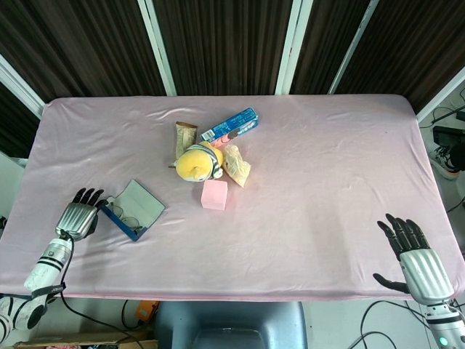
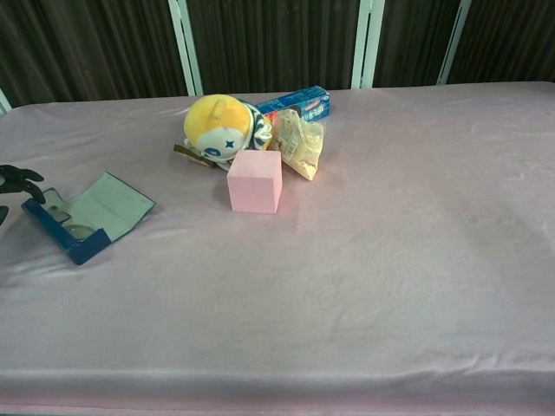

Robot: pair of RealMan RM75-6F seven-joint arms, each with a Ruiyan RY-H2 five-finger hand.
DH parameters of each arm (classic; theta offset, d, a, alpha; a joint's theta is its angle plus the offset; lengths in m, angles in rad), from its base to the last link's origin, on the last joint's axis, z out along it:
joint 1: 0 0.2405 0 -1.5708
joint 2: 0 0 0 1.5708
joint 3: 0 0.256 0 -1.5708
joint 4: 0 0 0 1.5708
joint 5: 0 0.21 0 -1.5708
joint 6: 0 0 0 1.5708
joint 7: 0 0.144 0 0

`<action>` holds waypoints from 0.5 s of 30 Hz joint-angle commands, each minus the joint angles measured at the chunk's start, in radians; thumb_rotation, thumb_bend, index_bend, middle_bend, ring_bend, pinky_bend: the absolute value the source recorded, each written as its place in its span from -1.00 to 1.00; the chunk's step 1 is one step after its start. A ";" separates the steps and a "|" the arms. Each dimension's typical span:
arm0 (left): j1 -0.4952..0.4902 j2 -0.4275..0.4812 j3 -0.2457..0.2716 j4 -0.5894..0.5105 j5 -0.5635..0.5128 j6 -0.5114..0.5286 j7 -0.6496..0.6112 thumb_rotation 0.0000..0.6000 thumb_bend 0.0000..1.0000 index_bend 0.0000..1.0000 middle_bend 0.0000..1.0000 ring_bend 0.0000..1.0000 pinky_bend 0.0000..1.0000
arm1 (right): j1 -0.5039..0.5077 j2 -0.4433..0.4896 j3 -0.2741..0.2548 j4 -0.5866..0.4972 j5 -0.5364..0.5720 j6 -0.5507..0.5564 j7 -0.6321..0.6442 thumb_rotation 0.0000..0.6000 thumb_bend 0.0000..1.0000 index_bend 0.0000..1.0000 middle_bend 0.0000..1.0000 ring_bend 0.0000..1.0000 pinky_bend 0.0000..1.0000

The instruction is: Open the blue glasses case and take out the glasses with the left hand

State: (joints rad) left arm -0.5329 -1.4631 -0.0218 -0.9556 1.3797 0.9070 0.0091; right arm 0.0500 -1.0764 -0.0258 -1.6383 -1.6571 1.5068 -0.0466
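The blue glasses case (image 1: 133,212) (image 2: 87,218) lies open near the table's left front, its grey lid folded flat toward the right. Inside its blue tray rest the glasses (image 1: 124,218) (image 2: 69,227), thin-framed and hard to make out. My left hand (image 1: 78,214) (image 2: 16,178) sits just left of the case, fingers spread and holding nothing; the chest view shows only its fingertips at the frame edge. My right hand (image 1: 415,258) hovers open at the table's front right corner, far from the case, and does not show in the chest view.
A pink cube (image 1: 214,194) (image 2: 255,180) stands mid-table. Behind it lie a yellow plush toy (image 1: 196,163) (image 2: 218,125), a snack bag (image 1: 237,164) (image 2: 299,145), a blue toothpaste box (image 1: 231,124) (image 2: 297,102) and a brown wrapper (image 1: 184,136). The pink cloth (image 1: 327,182) covers the table.
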 commanded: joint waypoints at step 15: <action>0.091 0.045 0.059 -0.022 0.071 0.132 -0.030 1.00 0.45 -0.42 -0.88 -1.00 -1.00 | 0.001 0.000 -0.002 -0.001 -0.005 -0.001 0.000 1.00 -0.61 -1.00 -1.00 -1.00 -0.90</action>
State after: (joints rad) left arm -0.4594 -1.4246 0.0249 -0.9692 1.4361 1.0166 -0.0192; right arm 0.0511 -1.0760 -0.0280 -1.6396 -1.6618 1.5054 -0.0467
